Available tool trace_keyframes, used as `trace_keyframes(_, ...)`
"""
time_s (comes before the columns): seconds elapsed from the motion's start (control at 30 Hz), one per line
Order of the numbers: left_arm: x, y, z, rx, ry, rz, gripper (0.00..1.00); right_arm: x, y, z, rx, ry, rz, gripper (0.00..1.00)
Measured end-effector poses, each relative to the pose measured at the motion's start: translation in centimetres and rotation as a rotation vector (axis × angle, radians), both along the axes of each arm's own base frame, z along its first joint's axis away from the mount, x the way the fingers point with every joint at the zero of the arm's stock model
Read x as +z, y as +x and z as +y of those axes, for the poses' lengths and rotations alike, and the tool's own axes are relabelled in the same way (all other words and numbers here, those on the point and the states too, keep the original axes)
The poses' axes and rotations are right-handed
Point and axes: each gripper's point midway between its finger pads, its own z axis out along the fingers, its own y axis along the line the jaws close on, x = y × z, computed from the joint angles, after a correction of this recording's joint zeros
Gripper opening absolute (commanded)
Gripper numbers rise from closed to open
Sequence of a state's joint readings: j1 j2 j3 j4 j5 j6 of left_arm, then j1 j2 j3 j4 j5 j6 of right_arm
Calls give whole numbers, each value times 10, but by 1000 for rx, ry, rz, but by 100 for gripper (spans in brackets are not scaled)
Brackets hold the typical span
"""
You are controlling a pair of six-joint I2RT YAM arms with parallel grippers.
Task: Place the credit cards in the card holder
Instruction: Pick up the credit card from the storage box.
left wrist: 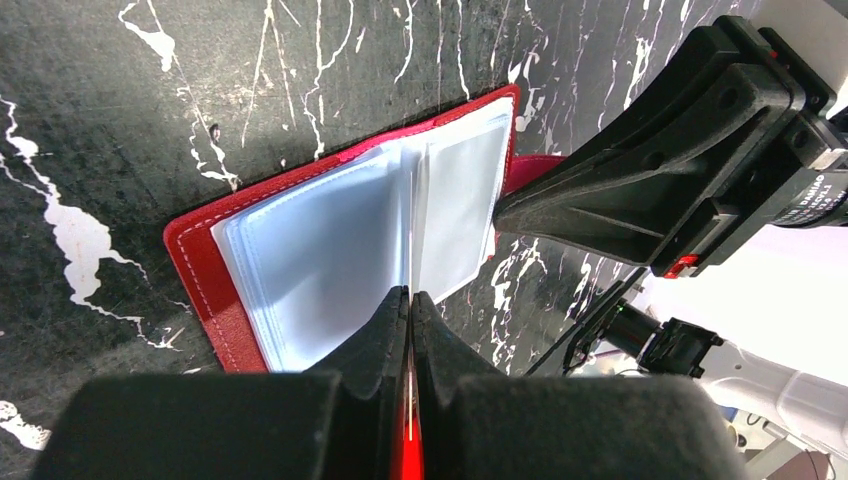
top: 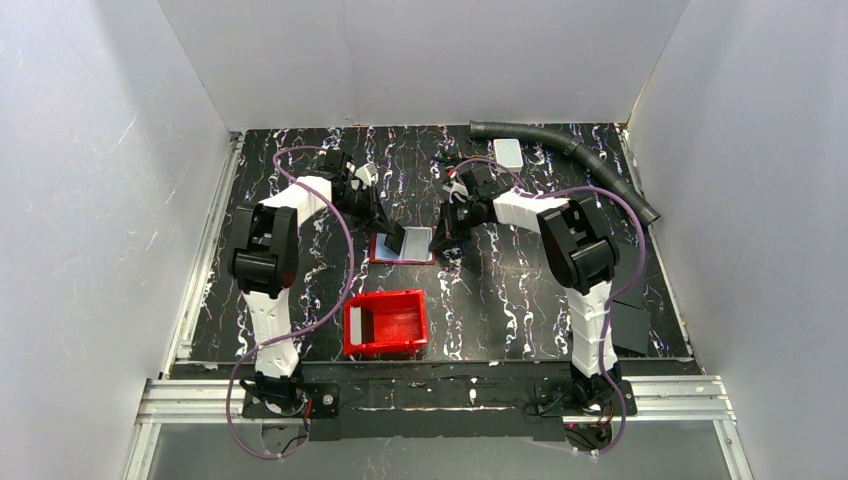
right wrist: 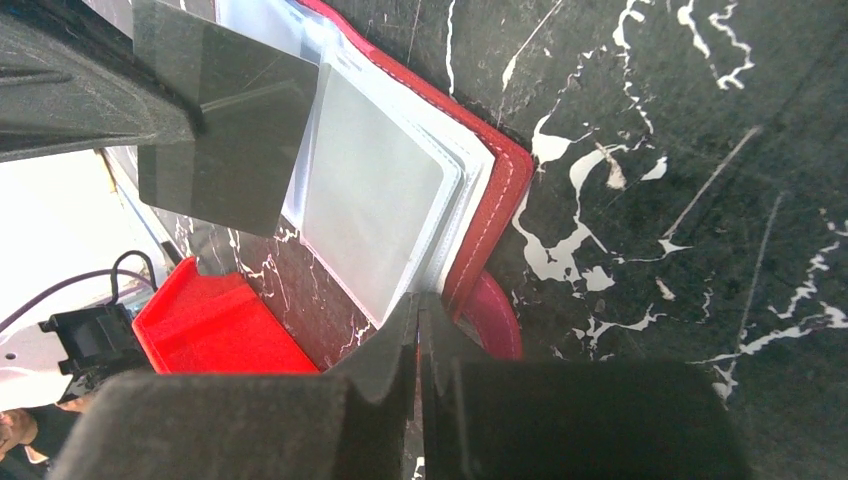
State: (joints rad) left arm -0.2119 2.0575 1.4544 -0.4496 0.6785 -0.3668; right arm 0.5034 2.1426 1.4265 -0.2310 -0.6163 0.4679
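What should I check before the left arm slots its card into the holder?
1. The card holder lies open on the table: ok.
2. The left gripper is shut on the card: ok.
3. The card's edge is lined up with a pocket in the clear sleeves: cannot tell.
4. The right gripper is shut at the holder's edge and holds a sleeve open: cannot tell.
5. The two grippers are close but not touching: ok.
6. The red bin sits apart from the holder: ok.
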Motion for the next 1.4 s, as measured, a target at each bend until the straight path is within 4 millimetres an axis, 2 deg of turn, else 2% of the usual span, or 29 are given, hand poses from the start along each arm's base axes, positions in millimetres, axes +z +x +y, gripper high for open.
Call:
trace_keyframes(0.2, 2, 0, -2, -6, -16, -5, 0, 0, 0, 0, 1, 0, -1, 6)
trace_keyframes(0.5, 1, -3, 3, -1, 10, -8, 0, 1, 0, -1, 4, -7, -3, 24)
trace_keyframes(0.67, 7, -11, 6, 4, 25, -1, 0, 5, -1, -3, 9, -18, -15, 27)
trace_keyframes(0.87, -4, -28, 8, -1, 37, 62, 0, 3, -1, -5, 5, -31, -16, 33)
trace_keyframes(1.2, -3, -41, -10, -40, 14, 82, 0, 1, -6, -5, -12, -5, 10, 33)
trace_keyframes(1.4, -3, -38, -6, -24, 41, 72, 0, 1, -5, -5, -23, 4, 15, 33)
